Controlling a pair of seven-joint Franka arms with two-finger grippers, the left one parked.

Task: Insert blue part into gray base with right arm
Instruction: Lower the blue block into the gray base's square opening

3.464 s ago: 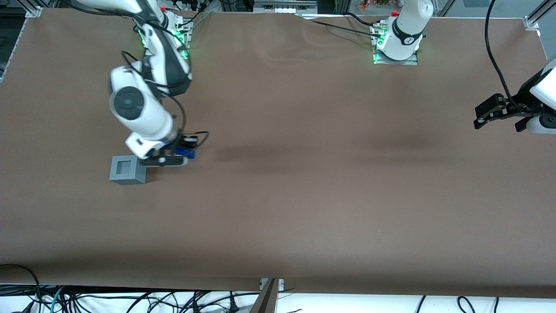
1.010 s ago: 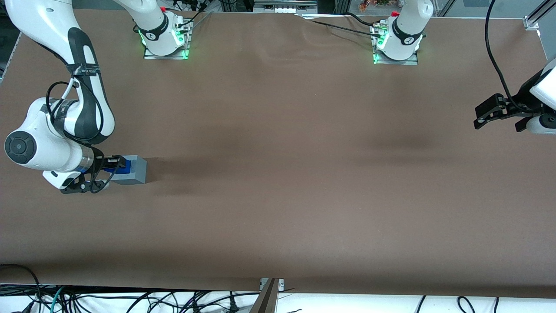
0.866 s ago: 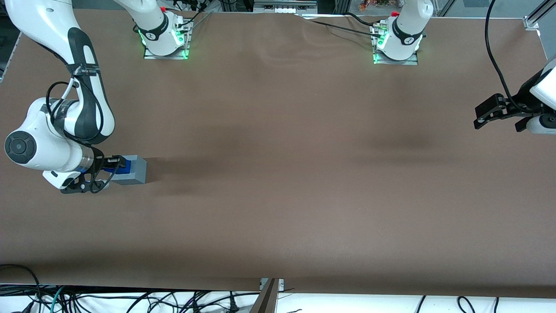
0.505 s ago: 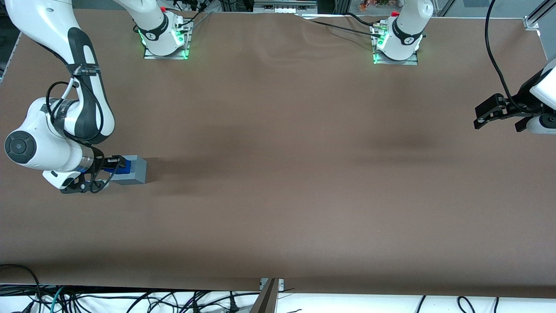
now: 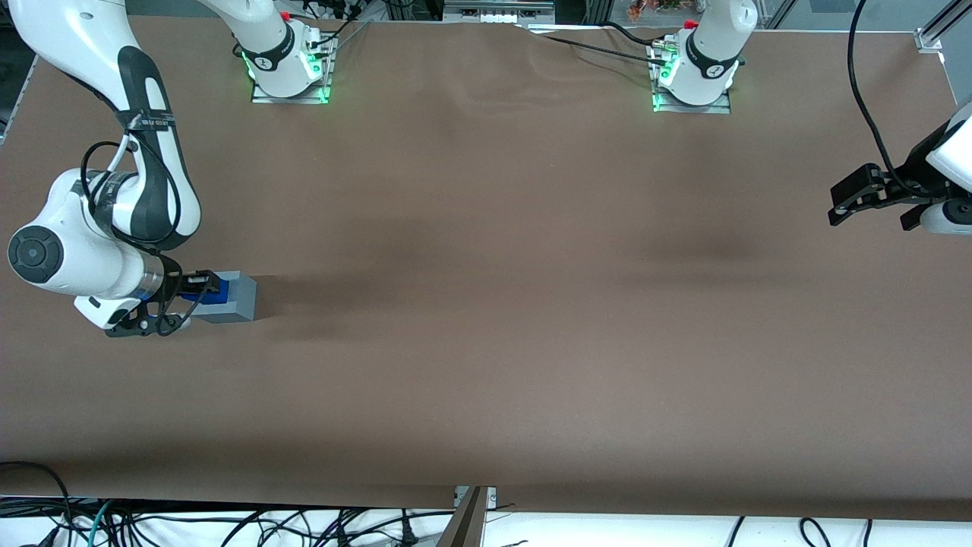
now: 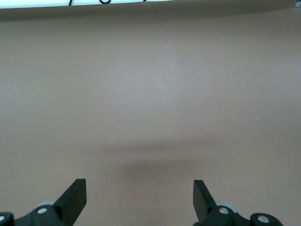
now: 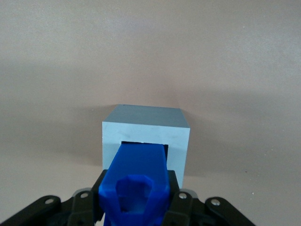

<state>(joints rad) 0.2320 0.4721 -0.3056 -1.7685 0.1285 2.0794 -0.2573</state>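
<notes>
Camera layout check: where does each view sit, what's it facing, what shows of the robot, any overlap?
Front: high, facing the arm bases, sees the table, right arm, gripper, blue part and gray base.
Right wrist: on the right arm, looking past its fingers at both.
Left wrist: only fingers and table.
Shared: front and right wrist see part entering base.
</notes>
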